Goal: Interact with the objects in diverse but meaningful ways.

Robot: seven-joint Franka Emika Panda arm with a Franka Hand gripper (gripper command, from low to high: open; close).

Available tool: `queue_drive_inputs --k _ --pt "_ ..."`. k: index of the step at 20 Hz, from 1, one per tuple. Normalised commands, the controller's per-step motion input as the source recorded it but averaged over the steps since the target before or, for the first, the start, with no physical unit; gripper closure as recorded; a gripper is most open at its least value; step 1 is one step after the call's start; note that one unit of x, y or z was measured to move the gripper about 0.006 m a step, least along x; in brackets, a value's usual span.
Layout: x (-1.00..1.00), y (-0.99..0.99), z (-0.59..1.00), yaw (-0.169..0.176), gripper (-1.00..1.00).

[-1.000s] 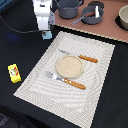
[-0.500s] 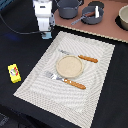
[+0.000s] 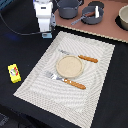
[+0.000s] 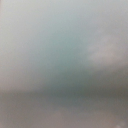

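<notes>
One arm in frame, claw (image 3: 46,34) down low at the far corner of the striped placemat (image 3: 100,75); jaw gap can't be read from the exterior view, and the wrist view is just grey blur. Yellow packet with red mark (image 3: 14,73) lies on the black table, well apart from the claw, nearer the camera. Grey frying pan (image 3: 91,14) with a brown item in it sits beyond the mat, off toward the exterior view's right of the claw. Wooden plate (image 3: 68,66) mid-mat, between fork (image 3: 64,80) and knife (image 3: 80,56).

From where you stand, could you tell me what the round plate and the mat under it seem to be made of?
The plate looks like pale wood with a matte finish, judging by its tan, dull surface. The mat seems woven fabric or straw, given its fine striped weave; the picture leaves that open.
</notes>
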Motion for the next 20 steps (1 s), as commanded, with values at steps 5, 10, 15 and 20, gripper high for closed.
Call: queue_drive_inputs --k 5,10,15,20 --pt "0.53 0.04 0.45 0.000 1.00" --pt "0.99 0.05 0.87 -0.020 1.00" --pt "0.98 0.01 0.83 -0.025 1.00" --pt "0.94 -0.02 0.70 -0.041 1.00"
